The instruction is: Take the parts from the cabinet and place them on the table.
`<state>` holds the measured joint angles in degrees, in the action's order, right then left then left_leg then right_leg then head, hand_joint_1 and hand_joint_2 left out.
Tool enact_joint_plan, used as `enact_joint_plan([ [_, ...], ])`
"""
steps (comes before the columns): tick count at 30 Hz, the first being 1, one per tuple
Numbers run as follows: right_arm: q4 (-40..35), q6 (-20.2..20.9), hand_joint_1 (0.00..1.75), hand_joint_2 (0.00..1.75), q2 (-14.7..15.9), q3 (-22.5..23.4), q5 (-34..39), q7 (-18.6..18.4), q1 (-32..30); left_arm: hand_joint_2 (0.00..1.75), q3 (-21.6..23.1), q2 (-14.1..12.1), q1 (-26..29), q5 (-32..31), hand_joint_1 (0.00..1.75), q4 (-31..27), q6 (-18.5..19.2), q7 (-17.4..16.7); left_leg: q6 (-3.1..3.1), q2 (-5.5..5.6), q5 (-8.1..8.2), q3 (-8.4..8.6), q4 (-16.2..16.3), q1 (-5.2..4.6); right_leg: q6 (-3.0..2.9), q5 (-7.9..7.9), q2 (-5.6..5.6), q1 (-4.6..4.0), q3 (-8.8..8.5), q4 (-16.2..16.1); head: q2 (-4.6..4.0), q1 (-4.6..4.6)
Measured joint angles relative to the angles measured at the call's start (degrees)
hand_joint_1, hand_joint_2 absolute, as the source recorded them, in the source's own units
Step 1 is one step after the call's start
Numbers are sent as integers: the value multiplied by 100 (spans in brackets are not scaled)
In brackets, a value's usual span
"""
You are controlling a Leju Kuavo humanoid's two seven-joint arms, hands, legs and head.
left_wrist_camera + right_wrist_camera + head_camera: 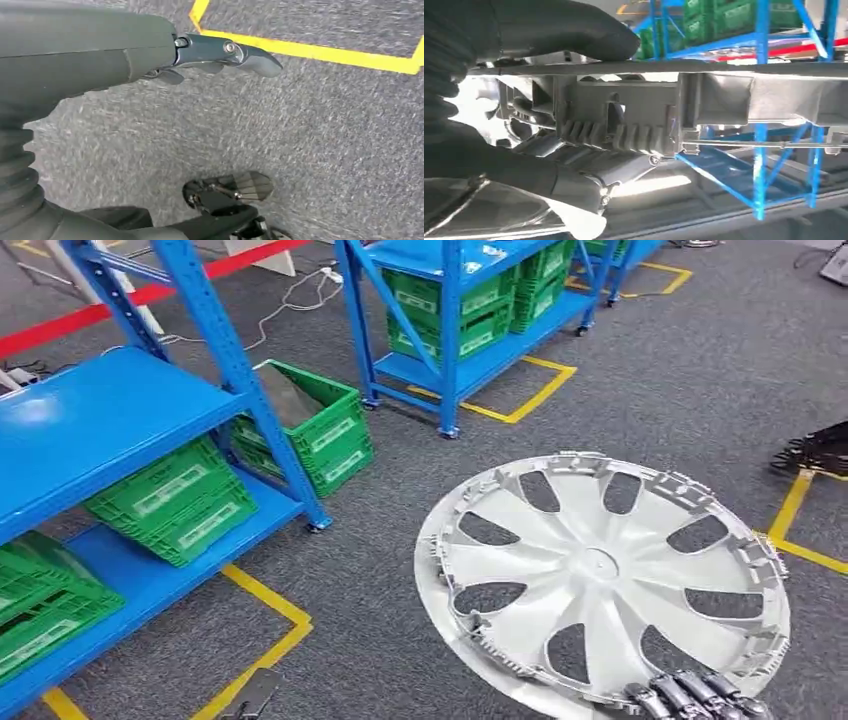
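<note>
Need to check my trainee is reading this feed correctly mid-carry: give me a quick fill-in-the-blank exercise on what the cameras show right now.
1. The right hand holds a silver ____ by its rim.
2. The crates on the blue shelving racks are coloured ____.
3. The left hand hangs over grey carpet marked with ____ tape lines.
4. The left hand is holding ____.

Missing words: wheel cover; green; yellow; nothing

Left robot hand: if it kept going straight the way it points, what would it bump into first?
Probably the grey carpet floor. The left robot hand hangs above it, holding nothing, pointing toward a yellow tape line on that floor. Depth is unclear.
</note>
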<state>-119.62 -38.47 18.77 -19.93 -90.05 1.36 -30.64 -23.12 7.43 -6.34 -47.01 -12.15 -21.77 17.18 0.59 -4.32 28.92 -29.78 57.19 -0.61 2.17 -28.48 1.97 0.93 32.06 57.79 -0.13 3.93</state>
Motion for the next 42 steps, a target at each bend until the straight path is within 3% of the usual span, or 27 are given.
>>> enact_joint_plan([
  [1, -18, -2, 143, 175, -61, 48, 0, 83, -17, 175, 0, 0, -3, -18, 0, 0, 0, 2, -19, -39, 13, 4, 6, 11, -40, 8, -48, 1, 11, -7, 0, 0],
  [3, -42, -2, 143, 175, -105, 89, 0, 148, -19, 175, 0, 0, -14, -28, 0, -4, -2, 2, -90, 208, 222, -58, 200, 48, -115, 34, -108, 21, 2, -24, 0, 18],
  [4, -42, -2, 143, 175, -114, 105, 0, 170, -12, 175, 0, 0, -15, -28, 0, -4, -2, 2, -99, 324, 473, -230, 613, 51, -139, 41, -153, 18, 8, -23, 0, 26],
  [6, -42, -2, 143, 175, -153, 131, 0, 186, -27, 175, 0, 0, -3, -28, 0, -2, -2, 2, -99, 384, 892, -684, 1619, 50, -166, 48, -248, -8, 22, -20, 0, 26],
  [7, -42, -2, 143, 175, -168, 144, 0, 186, -35, 175, 0, 2, 7, -28, 0, -2, -2, 2, -88, 385, 926, -812, 1872, 50, -172, 51, -303, -23, 26, -18, 0, 26],
  [8, -42, -2, 143, 175, -173, 151, 0, 186, -42, 175, 0, 2, 11, -28, 0, -2, 0, 2, -66, 388, 824, -813, 1851, 47, -175, 52, -362, -37, 23, -18, 0, 24],
  [10, -42, -2, 143, 175, -194, 168, 0, 188, -49, 175, 0, 2, 4, -28, 0, -4, -2, 2, 16, 430, 347, -529, 1172, 27, -178, 55, -482, -58, 9, -14, 0, 24],
  [11, -42, -2, 143, 175, -199, 177, 0, 192, -48, 175, 0, -6, 2, -28, 0, -4, -2, 2, 80, 562, 19, -252, 559, 5, -177, 55, -541, -60, -13, -16, 0, 24],
  [12, -42, -2, 143, 175, -203, 183, 0, 192, -48, 175, 0, -37, 1, -28, 0, -4, -2, 2, 148, 806, -47, -87, 216, -10, -173, 57, -590, -48, -6, -18, 0, 13],
  [13, -42, -2, 143, 175, -212, 190, 0, 194, -42, 175, 0, -41, -1, -28, 0, -4, -2, 2, 157, 827, -46, -74, 117, 0, -152, 63, -642, -66, 21, 7, 0, 13],
  [16, -42, -2, 143, 175, -216, 197, 0, 185, -57, 175, 0, -39, -6, -26, 0, -4, -2, 2, 160, 710, -23, -77, 51, -27, -34, 139, -775, -18, 101, -37, 0, 42],
  [17, -42, -2, 143, 175, -216, 197, 0, 161, -56, 175, -2, -28, -7, 5, 0, -4, -7, 7, 178, 638, -98, -40, -86, 56, -17, 117, -782, -32, 125, 2, 0, 26],
  [18, -39, -2, 143, 175, -214, 199, 0, 125, -63, 175, -4, -26, -15, 39, 0, -9, -9, 39, 188, 572, -116, -15, -117, 37, -12, 16, -563, -49, 220, 116, 0, 28],
  [20, -26, -2, 143, 175, -197, 192, 0, 46, -14, 175, -13, 11, -26, 40, 0, -11, 50, 142, 214, 477, -133, -35, -127, 22, 35, -417, -307, -33, 570, 877, 0, -20],
  [22, 0, -2, 143, 175, -173, 162, 0, -87, -2, 175, -11, 46, -21, 20, 0, -11, 57, 164, 213, 354, -132, -47, -122, 13, 88, -704, -239, -12, 929, 1664, 0, -20],
  [23, 24, -2, 143, 175, -159, 131, 0, -153, 2, 175, -13, 66, -22, 22, 0, -11, 52, 164, 211, 302, -131, -49, -117, 15, 108, -657, -227, -4, 952, 1727, 0, -26],
  [25, 46, 0, 143, 175, -109, 65, 0, -282, 17, 175, -13, 96, -27, 22, 0, -11, 44, 166, 188, 202, -116, -44, -105, 23, 139, -262, -174, 25, 593, 1078, 0, -28],
  [26, 46, 0, 143, 175, -70, 41, 0, -337, 28, 175, -13, 107, -30, 24, 0, -11, 39, 177, 160, 155, -97, -42, -82, 33, 150, -16, -89, 39, 262, 486, 0, -24],
  [27, 48, -2, 143, 175, -46, 28, 0, -383, 45, 175, -20, 103, -34, 37, 0, -13, 39, 207, 115, 118, -68, -41, -38, 16, 176, 23, 114, 40, 18, 9, 0, -33],
  [29, 55, -2, 143, 175, -11, -5, 0, -442, 79, 175, -48, 90, -38, 59, 0, -15, 39, 238, 55, 62, -36, -71, 7, -24, 27, 7, 37, 2, -37, -26, 0, -6],
  [32, 55, -2, 143, 175, 44, -50, 0, -512, 66, 175, -79, 85, -54, 72, 0, -15, 42, 249, -6, -24, -13, -57, 29, 2, -69, 28, -78, -9, -4, -27, 0, -7],
  [33, 55, -2, 143, 175, 46, -53, 0, -529, 57, 175, -92, 85, -66, 72, 0, -15, 52, 251, -48, 127, 90, -90, 118, 28, -102, 44, -99, 0, -4, -32, 0, 0],
  [35, 55, -2, 143, 175, 48, -55, 0, -547, 64, 175, -112, 107, -71, 72, 0, -15, 55, 258, -68, 339, 552, -399, 871, 36, -147, 51, -172, -7, 5, -31, 0, 17],
  [37, 55, -2, 143, 175, 48, -55, 0, -547, 58, 175, -129, 122, -58, 72, 0, -15, 55, 258, -56, 376, 891, -806, 1767, 35, -172, 56, -272, -34, 21, -29, 0, 20],
  [39, 55, -2, 143, 175, 48, -55, 0, -547, 49, 175, -142, 131, -57, 72, 0, -15, 55, 258, -3, 391, 710, -814, 1749, 27, -181, 62, -391, -60, 19, -27, 0, 20],
  [41, 55, -2, 143, 175, 48, -55, 0, -545, 45, 175, -149, 129, -60, 70, 0, -15, 52, 258, 93, 489, 152, -410, 847, -6, -181, 63, -513, -70, -13, -28, 0, 15],
  [42, 55, -2, 143, 175, 48, -55, 0, -542, 45, 175, -151, 123, -59, 70, 0, -15, 52, 258, 143, 653, -86, -199, 368, -25, -180, 63, -562, -65, -20, -30, 0, 20],
])
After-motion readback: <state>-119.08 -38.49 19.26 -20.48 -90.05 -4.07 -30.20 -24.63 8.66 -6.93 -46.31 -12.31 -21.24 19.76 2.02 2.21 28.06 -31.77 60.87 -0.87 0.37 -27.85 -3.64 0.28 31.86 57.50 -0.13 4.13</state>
